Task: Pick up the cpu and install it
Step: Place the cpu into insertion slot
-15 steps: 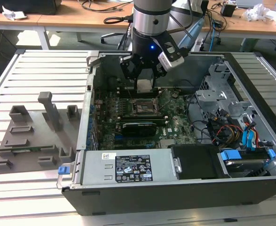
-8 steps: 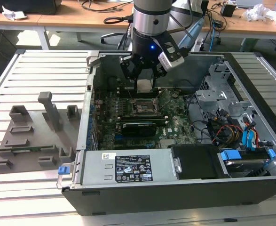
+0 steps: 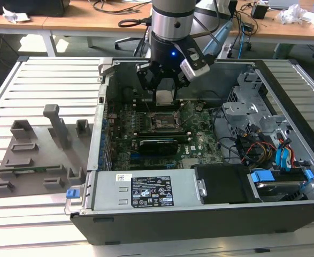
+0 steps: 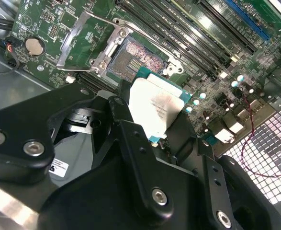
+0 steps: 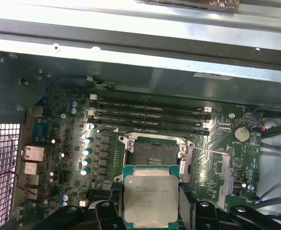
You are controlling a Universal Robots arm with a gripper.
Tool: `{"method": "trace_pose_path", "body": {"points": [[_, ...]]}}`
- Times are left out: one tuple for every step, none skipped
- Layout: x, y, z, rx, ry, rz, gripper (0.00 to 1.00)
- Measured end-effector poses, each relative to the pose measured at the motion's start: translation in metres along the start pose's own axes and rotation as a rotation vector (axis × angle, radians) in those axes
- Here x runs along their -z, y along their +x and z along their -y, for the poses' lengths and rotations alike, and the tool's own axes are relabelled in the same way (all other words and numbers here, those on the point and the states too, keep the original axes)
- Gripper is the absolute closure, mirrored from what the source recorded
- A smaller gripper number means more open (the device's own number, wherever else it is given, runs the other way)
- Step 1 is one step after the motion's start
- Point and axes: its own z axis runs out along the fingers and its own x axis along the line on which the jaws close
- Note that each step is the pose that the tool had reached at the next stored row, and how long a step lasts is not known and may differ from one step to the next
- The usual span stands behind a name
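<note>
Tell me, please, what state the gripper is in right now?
The gripper is closed on the cpu, holding it above the open socket and not yet seated.

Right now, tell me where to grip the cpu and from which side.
Pinch the cpu by two opposite thin edges, coming from above its flat metal top, as the gripper does over the open socket: a thin plate offers no other hold.
</note>
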Motion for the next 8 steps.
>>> {"method": "trace_pose_path", "body": {"points": [[0.0000, 0.0000, 0.0000, -0.007, 0.0002, 0.0003, 0.45], [0.0000, 0.0000, 0.0000, -0.022, 0.0007, 0.0009, 0.45], [0.0000, 0.0000, 0.0000, -0.031, 0.0008, 0.0013, 0.45], [0.0000, 0.0000, 0.0000, -0.039, 0.0010, 0.0016, 0.45], [0.0000, 0.0000, 0.0000, -0.051, 0.0011, 0.0022, 0.45], [0.0000, 0.0000, 0.0000, -0.065, 0.0013, 0.0028, 0.45], [0.0000, 0.0000, 0.0000, -0.078, 0.0015, 0.0033, 0.45], [0.0000, 0.0000, 0.0000, -0.120, 0.0021, 0.0051, 0.45]]}}
